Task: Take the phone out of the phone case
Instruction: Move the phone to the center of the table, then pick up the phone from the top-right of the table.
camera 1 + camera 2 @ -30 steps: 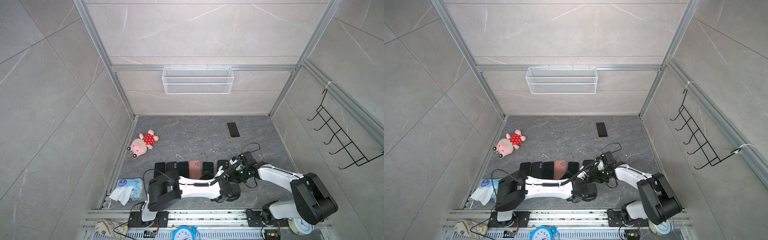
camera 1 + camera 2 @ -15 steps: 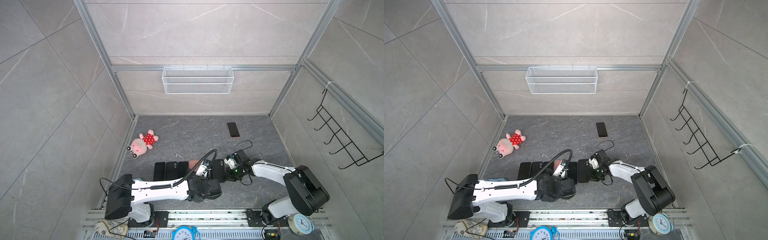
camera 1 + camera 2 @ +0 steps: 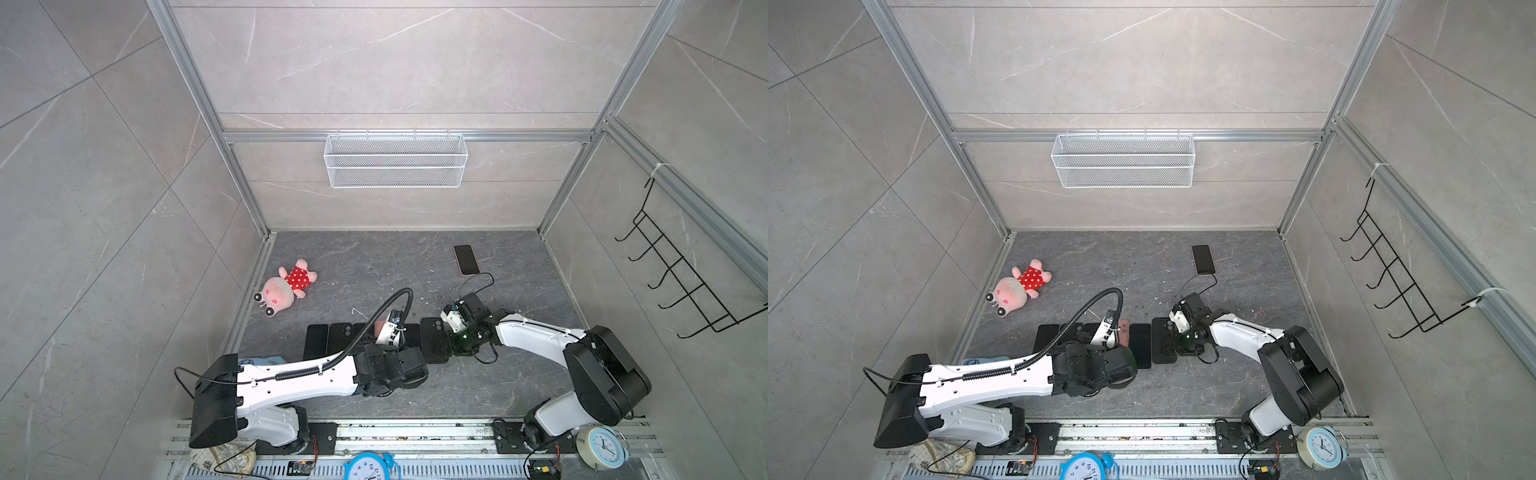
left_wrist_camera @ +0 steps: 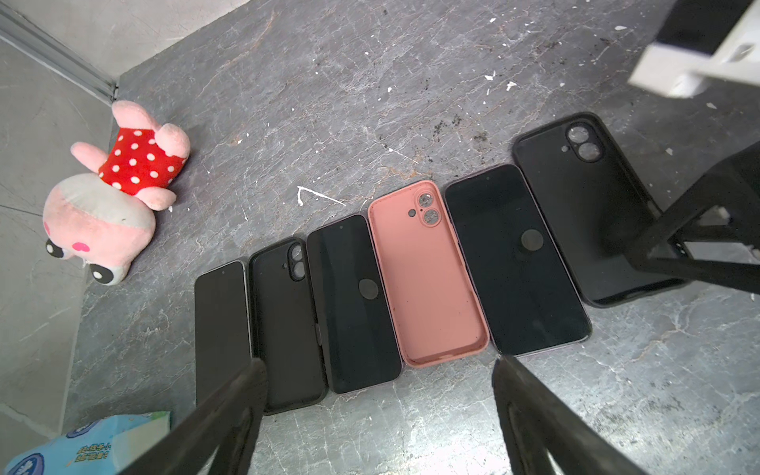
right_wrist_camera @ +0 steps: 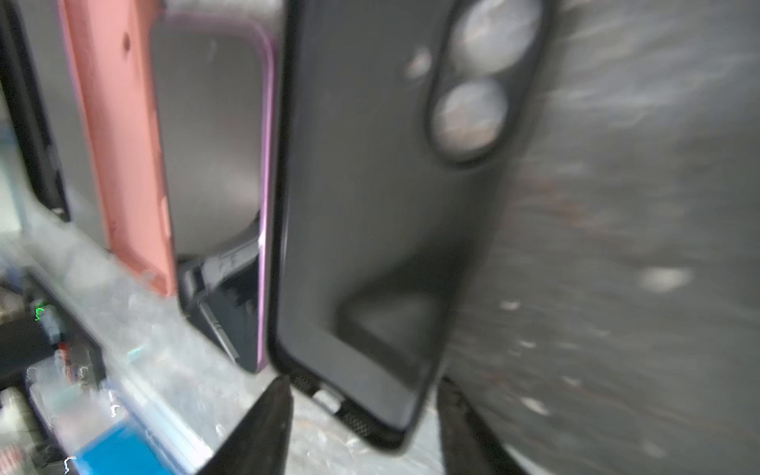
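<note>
Presently, six items lie side by side in a row on the grey floor (image 4: 370,82), bare phones alternating with empty cases. At the row's right end the black case (image 4: 584,214) is empty, with floor showing through its camera holes. The purple-edged phone (image 4: 516,263) lies just left of it, screen up. The right gripper (image 5: 366,386) has its jaws apart, straddling that case's near end; the blurred wrist view leaves contact undetermined. The left gripper (image 4: 380,362) stands wide, holding nothing, over the row's near side. A separate phone (image 3: 466,259) lies far right. A plush toy (image 3: 286,286) lies far left.
</note>
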Action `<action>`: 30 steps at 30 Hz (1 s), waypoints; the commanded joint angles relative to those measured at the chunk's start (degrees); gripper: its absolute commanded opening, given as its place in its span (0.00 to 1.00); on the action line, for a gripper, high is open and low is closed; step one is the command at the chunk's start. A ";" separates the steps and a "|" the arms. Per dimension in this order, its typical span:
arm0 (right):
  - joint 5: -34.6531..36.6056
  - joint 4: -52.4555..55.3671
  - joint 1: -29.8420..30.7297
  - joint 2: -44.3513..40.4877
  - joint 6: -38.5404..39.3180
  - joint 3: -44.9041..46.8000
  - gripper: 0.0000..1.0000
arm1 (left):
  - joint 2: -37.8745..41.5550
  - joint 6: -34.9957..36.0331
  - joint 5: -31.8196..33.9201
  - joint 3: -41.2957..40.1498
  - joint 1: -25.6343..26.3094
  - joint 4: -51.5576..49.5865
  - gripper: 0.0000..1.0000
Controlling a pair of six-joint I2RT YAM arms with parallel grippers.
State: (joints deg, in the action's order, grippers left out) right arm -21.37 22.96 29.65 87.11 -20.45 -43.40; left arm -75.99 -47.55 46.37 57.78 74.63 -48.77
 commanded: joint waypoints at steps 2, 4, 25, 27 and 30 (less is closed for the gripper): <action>9.17 6.74 -0.10 -7.80 -0.56 -0.97 0.90 | 4.86 2.38 -2.96 -2.37 -2.98 4.77 0.88; 12.02 8.74 0.06 -13.09 -1.40 -1.86 0.99 | 7.17 3.82 -5.39 -4.21 -4.92 8.46 0.89; 26.65 13.02 -15.83 23.57 14.87 -49.91 1.00 | 16.62 16.44 -36.23 -16.80 -18.62 38.65 0.89; 25.75 13.68 -17.05 27.63 15.51 -53.99 1.00 | 16.40 16.35 -36.43 -17.00 -18.61 39.29 0.89; 24.40 15.14 -18.02 33.16 16.69 -59.43 1.00 | 16.48 16.02 -35.69 -16.82 -18.65 39.90 0.89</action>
State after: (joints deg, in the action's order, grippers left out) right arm 4.89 34.98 12.12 116.38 -6.37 -98.06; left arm -59.48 -32.71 11.33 40.86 56.25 -11.94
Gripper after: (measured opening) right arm 0.996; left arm 0.891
